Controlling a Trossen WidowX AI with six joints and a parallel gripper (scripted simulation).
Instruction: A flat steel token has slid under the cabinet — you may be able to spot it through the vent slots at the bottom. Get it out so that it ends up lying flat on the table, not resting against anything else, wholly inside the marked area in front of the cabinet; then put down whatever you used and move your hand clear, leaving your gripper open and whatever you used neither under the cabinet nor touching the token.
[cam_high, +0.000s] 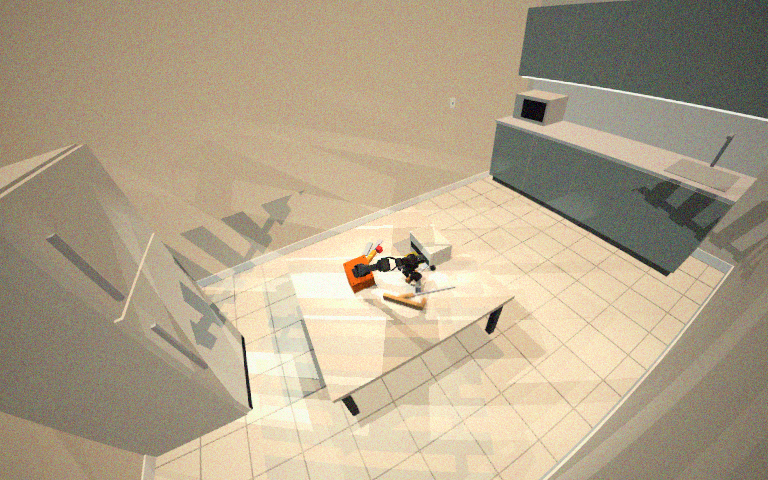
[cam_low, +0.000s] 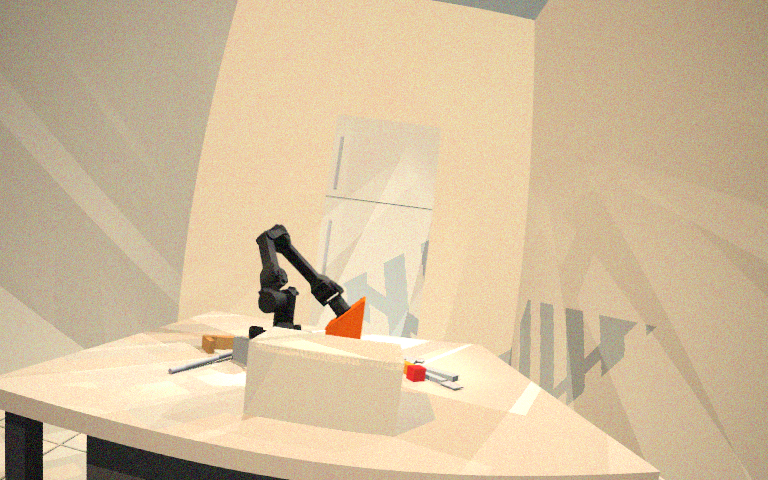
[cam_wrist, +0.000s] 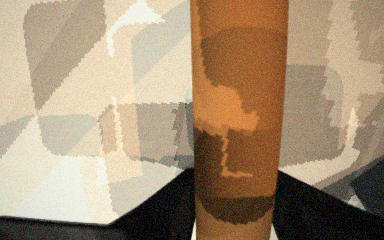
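Observation:
The pale cabinet (cam_high: 437, 253) (cam_low: 322, 384) stands on the table; the exterior camera sees its back, and its dark lower front shows small in the top view. The steel token is not visible in any view. Only a sliver of yellow (cam_high: 419, 255), perhaps the marked area, shows in front of the cabinet. My gripper (cam_high: 357, 271) (cam_wrist: 230, 177) is shut on an orange-brown bar (cam_wrist: 240, 90), which runs up the wrist view between the black fingers. In the top view the gripper is by the cabinet's front; in the exterior view its fingers are low behind the cabinet. What the bar belongs to cannot be told.
The orange block (cam_high: 365, 283) (cam_low: 351, 323) is at the arm's base. A red cube (cam_high: 378, 249) (cam_low: 415, 373) touches a yellow stick (cam_high: 371, 255) beside grey bars (cam_low: 447, 375). A wooden piece (cam_high: 403, 301) (cam_low: 218, 343) and a grey rod (cam_high: 440, 290) (cam_low: 198, 362) lie on the other side.

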